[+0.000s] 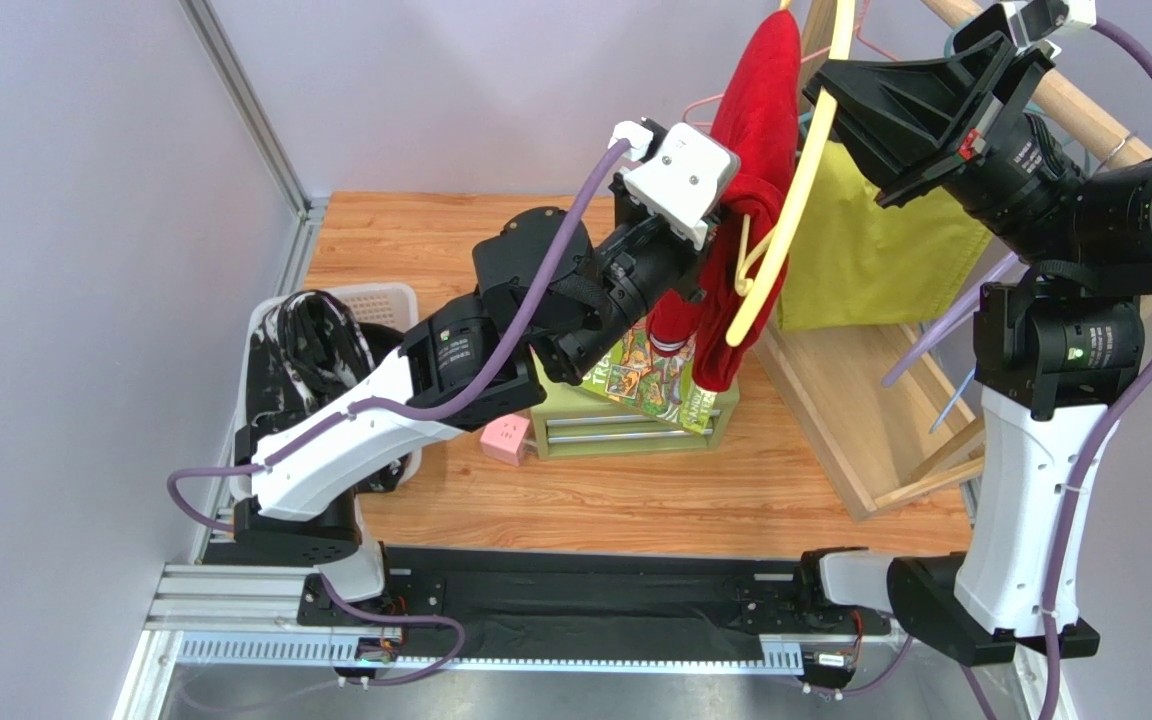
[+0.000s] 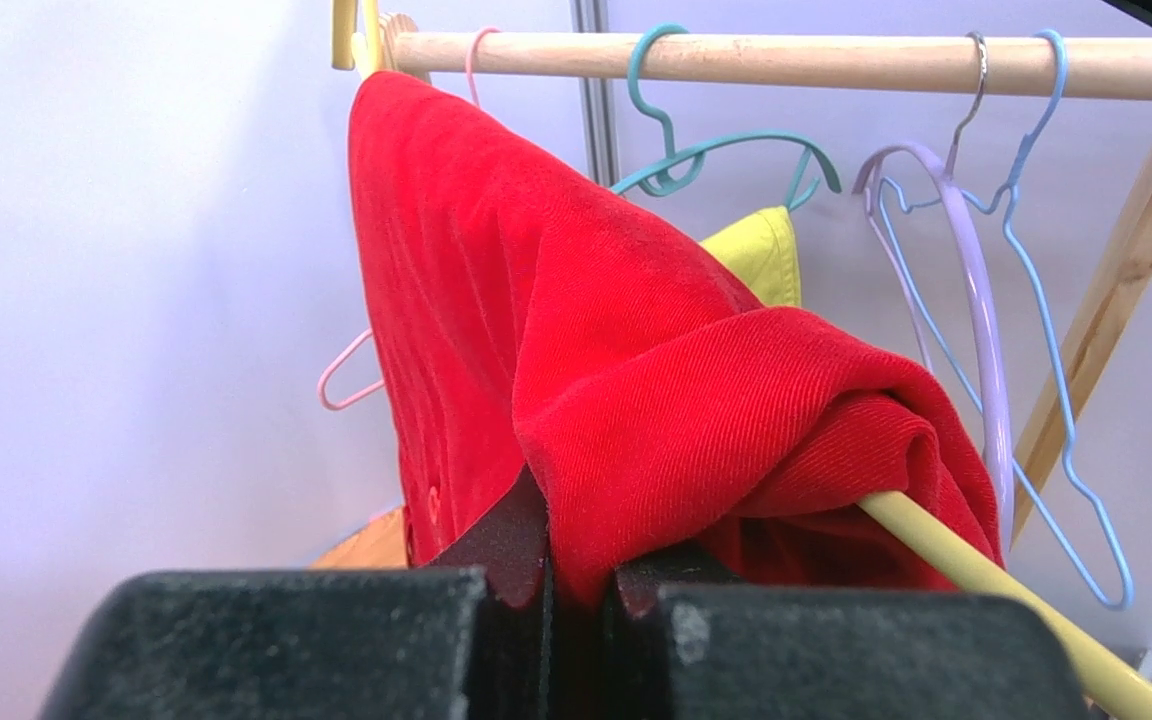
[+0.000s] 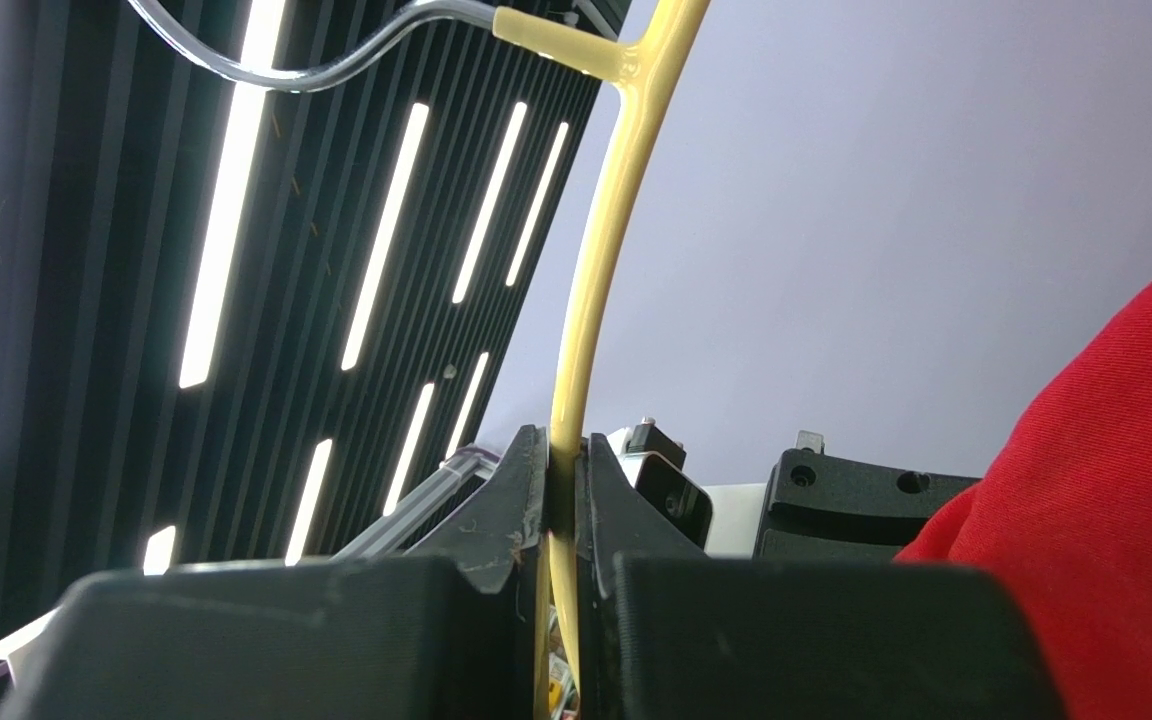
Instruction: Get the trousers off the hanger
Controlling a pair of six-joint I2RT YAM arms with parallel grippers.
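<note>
Against pale lilac walls, above a wooden bench (image 1: 657,495), red trousers (image 2: 597,345) hang draped over a yellow hanger (image 1: 800,195) below a wooden rail (image 2: 778,57). The left end effector (image 2: 575,600) pinches a fold of the red cloth between its jaws. The right end effector (image 3: 564,518) is clamped on the hanger's yellow arm. Yellow-green trousers (image 1: 868,248) hang just behind; a black-and-white garment (image 1: 312,353) lies in a basket (image 1: 387,300) at left.

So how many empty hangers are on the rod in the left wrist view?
3: a pink one behind the red trousers, a lilac one and a blue one right. More may be hidden.
</note>
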